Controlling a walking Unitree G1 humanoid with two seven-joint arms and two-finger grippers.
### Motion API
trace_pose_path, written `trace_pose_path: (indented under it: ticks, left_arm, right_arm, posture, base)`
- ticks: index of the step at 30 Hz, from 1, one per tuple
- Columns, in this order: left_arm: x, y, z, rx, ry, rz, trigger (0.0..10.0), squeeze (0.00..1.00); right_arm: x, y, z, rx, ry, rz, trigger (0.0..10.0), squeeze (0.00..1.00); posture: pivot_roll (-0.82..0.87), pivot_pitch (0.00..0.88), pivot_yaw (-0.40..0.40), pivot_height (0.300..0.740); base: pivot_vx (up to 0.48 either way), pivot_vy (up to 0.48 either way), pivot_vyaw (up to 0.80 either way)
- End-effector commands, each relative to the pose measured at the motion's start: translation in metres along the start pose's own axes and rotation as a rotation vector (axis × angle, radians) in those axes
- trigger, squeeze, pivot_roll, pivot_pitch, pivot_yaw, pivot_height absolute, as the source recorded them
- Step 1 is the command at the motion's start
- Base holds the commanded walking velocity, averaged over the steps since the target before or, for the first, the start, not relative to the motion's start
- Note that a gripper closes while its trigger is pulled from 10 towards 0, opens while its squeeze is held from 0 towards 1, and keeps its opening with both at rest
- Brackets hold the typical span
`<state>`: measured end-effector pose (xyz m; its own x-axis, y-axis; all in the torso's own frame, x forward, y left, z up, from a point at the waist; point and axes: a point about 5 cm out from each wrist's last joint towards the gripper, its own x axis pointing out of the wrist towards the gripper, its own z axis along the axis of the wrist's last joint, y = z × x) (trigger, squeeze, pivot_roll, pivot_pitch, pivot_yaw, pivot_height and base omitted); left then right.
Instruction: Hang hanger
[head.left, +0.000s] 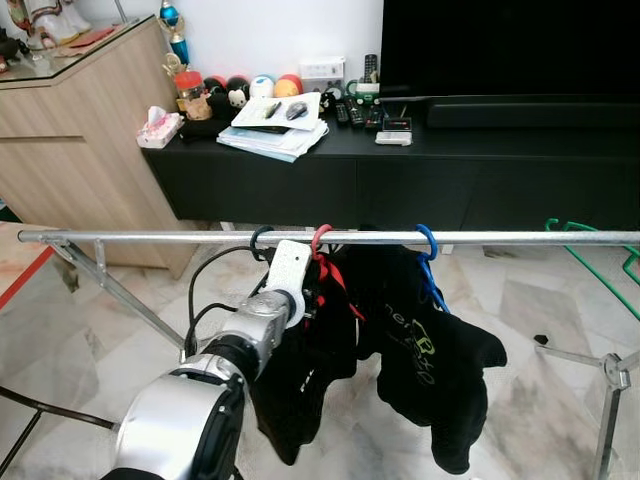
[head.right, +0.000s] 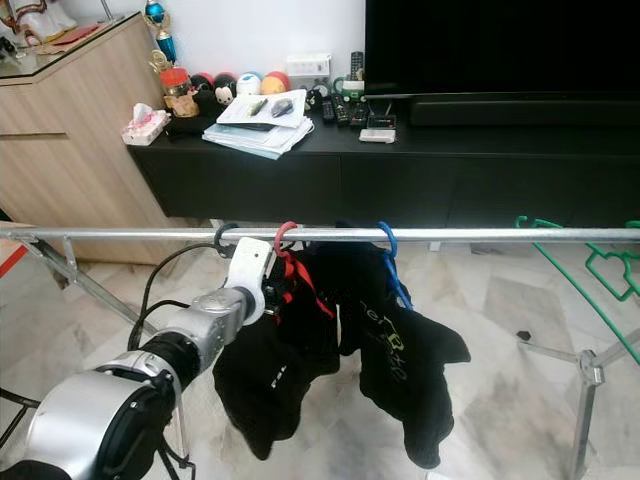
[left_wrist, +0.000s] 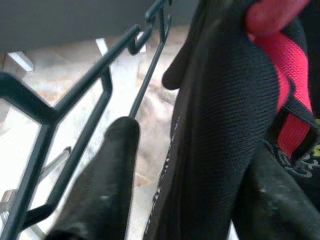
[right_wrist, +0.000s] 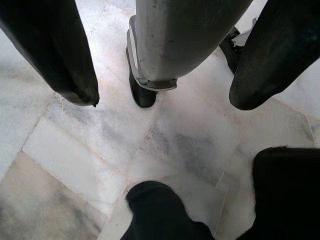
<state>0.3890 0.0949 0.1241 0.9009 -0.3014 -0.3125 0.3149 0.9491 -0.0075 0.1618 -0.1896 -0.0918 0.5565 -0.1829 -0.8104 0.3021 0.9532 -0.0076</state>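
Note:
A silver rail (head.left: 150, 237) runs across in front of me, carrying a dark hanger hook (head.left: 260, 240), a red hook (head.left: 320, 238) and a blue hook (head.left: 427, 240). Black garments (head.left: 430, 360) hang below them. My left arm reaches up to the rail, its white wrist (head.left: 285, 275) just under the dark and red hooks. My left gripper (left_wrist: 195, 165) is open, with black cloth (left_wrist: 220, 100) and a red strap (left_wrist: 290, 120) lying between its fingers (left_wrist: 107, 190). A dark hanger frame (left_wrist: 75, 100) lies beside one finger. My right gripper (right_wrist: 162, 100) hangs open above the floor.
A black TV cabinet (head.left: 400, 180) with papers, remotes and toys stands behind the rail, and a wooden sideboard (head.left: 70, 150) at the left. Green hangers (head.left: 590, 250) hang at the rail's right end. The rack's legs (head.left: 610, 400) stand on the marble floor.

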Motion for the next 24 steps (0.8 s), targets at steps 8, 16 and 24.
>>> trace_pose_path:
  ticks: [8, 16, 24]
  left_arm:
    - [-0.027, 0.043, -0.01, 0.066, -0.122, -0.043, 10.0, 1.0]
    - [-0.084, 0.058, -0.047, 0.176, -0.062, -0.139, 10.0, 1.0]
    - [-0.13, 0.078, -0.115, 0.14, 0.17, -0.096, 10.0, 0.0]
  right_arm:
    - [0.002, 0.0, 0.003, -0.028, 0.024, 0.014, 10.0, 0.0]
    - [0.003, -0.005, 0.006, -0.057, 0.033, 0.02, 10.0, 0.0]
    - [0.003, -0.009, 0.008, -0.075, 0.031, 0.023, 10.0, 0.0]
  posture:
    - [-0.09, 0.0, 0.07, 0.74]
    - [-0.04, 0.0, 0.053, 0.74]
    - [-0.02, 0.0, 0.031, 0.74]
  base:
    - [0.0, 0.0, 0.0]
    - [0.0, 0.0, 0.0]
    - [0.0, 0.0, 0.0]
